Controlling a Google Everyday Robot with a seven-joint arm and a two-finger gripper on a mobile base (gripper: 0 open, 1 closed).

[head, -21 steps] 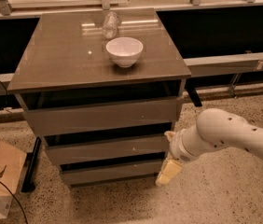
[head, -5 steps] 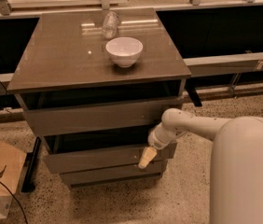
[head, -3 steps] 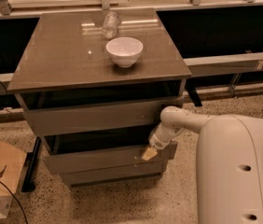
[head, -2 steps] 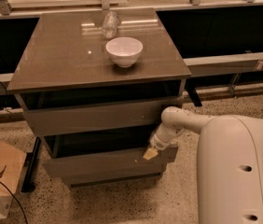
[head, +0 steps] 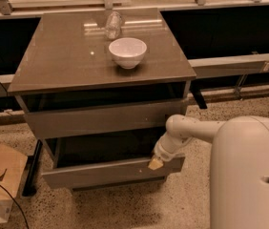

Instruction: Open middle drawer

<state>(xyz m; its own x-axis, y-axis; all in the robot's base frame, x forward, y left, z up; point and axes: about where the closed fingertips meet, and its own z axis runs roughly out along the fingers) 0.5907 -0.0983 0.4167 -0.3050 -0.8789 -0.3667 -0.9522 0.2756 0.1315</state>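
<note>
cabinet (head: pixel 67 66): one, with two drawer fronts in view; any third is hidden below. my arm (head: pixel 194 127): one, reaching in from the right. top drawer (head: pixel 101 119): one, appears shut. middle drawer (head: pixel 101 173): one, standing part-way out beneath it, dark cavity showing. its long axis runs left to right across the view, and most of its front lies left of my gripper (head: pixel 155 163), which sits at the front's upper right edge, touching it. grip state: i cannot tell whether clenched or released. judgement: any further pull runs toward the camera, square to that axis. on the top: one bowl (head: pixel 127 51), one glass (head: pixel 113 25).
</note>
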